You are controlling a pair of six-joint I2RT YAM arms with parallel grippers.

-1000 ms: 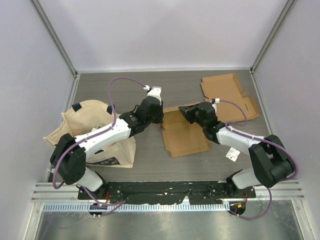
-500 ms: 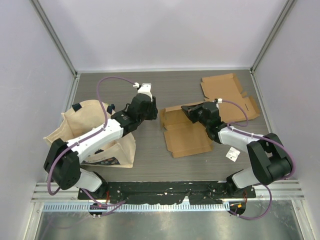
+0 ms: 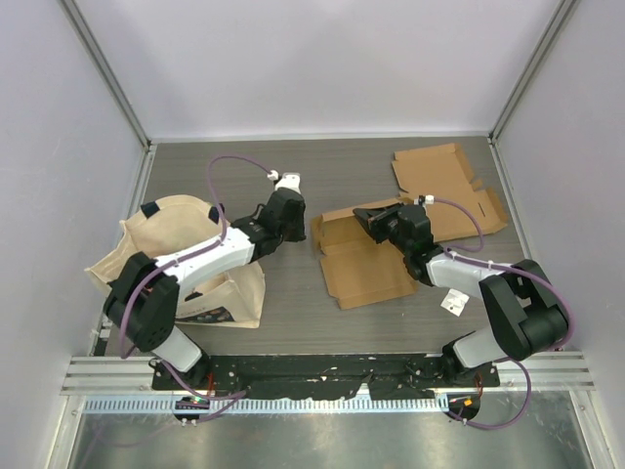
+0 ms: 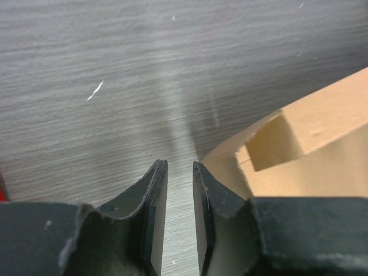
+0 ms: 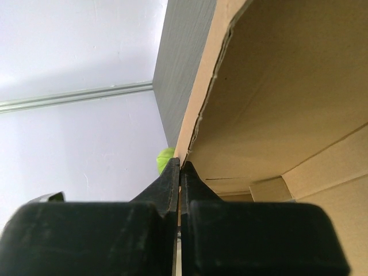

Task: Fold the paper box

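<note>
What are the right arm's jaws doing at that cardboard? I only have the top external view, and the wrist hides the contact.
Observer: In the right wrist view, the right jaws are pinched shut on the thin edge of a raised flap of the paper box.
Operator: And the left jaws, are they holding anything?
Observer: No. In the left wrist view, the left jaws stand slightly apart with nothing between them, over bare table. A corner of the box lies close beside them.
</note>
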